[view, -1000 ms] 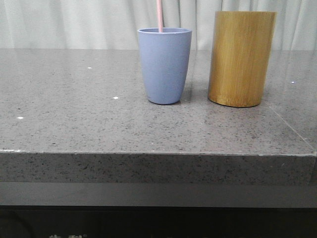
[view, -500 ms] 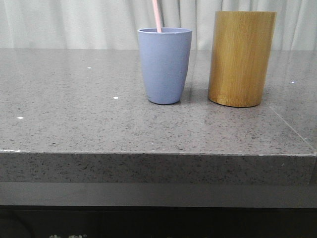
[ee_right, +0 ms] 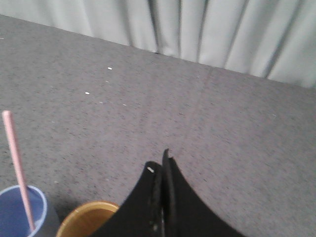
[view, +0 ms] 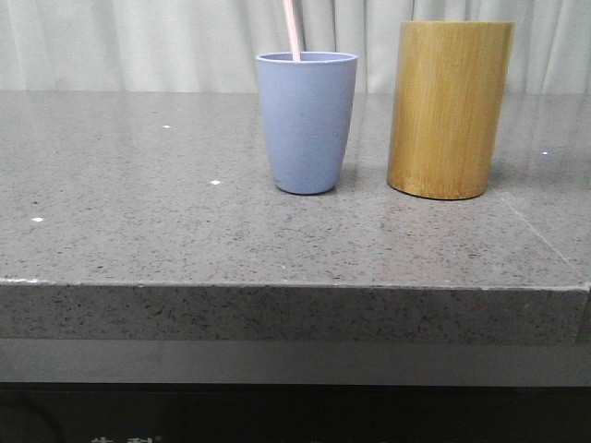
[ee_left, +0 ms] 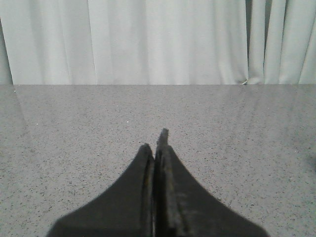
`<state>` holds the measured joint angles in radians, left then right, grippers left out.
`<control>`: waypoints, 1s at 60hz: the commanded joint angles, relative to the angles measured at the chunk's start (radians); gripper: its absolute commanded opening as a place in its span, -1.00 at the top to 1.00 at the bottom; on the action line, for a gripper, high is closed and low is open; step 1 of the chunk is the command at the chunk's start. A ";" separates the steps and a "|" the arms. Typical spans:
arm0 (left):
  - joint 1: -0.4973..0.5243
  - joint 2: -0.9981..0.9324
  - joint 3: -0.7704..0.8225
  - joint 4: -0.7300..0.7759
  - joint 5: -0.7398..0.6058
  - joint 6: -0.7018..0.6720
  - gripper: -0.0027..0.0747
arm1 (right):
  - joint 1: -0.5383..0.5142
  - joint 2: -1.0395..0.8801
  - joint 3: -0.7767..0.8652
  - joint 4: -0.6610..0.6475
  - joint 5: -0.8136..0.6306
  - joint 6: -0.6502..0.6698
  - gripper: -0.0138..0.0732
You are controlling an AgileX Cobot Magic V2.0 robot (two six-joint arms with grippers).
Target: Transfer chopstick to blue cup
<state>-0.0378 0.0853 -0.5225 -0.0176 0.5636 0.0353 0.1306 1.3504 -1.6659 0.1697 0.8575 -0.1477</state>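
Left claw (ee_left: 157, 143) is pressed shut on nothing, parked low over bare surface (ee_left: 74, 128) – looks idle, out of the way. Blue cup (view: 307, 120) stands upright toward the far edge, mid-surface. Chopstick (view: 291, 29) is already in it, lower end inside, leaning against the rim since nothing holds it. Bamboo cylinder (view: 450, 109) sits just beside the cup, apart, toward the right edge. Right claw (ee_right: 163, 163) hangs above the cylinder, fingers together and empty – I'd judge the transfer done, release complete
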 commanded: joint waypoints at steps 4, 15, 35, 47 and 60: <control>0.001 0.015 -0.023 -0.008 -0.086 -0.002 0.98 | -0.076 -0.149 0.094 0.000 -0.052 -0.004 0.91; 0.001 0.015 -0.023 -0.008 -0.086 -0.002 0.98 | -0.082 -0.373 0.382 -0.005 -0.194 -0.004 0.91; 0.001 0.015 -0.023 -0.008 -0.086 -0.002 0.98 | -0.082 -0.864 0.958 -0.003 -0.460 -0.004 0.91; 0.001 0.015 -0.023 -0.008 -0.086 -0.002 0.98 | -0.082 -1.145 1.187 -0.003 -0.547 -0.004 0.91; 0.001 0.015 -0.023 -0.008 -0.086 -0.002 0.98 | -0.082 -1.292 1.257 -0.003 -0.555 -0.004 0.91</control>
<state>-0.0378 0.0853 -0.5225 -0.0176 0.5636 0.0353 0.0542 0.0707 -0.3927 0.1637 0.3999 -0.1477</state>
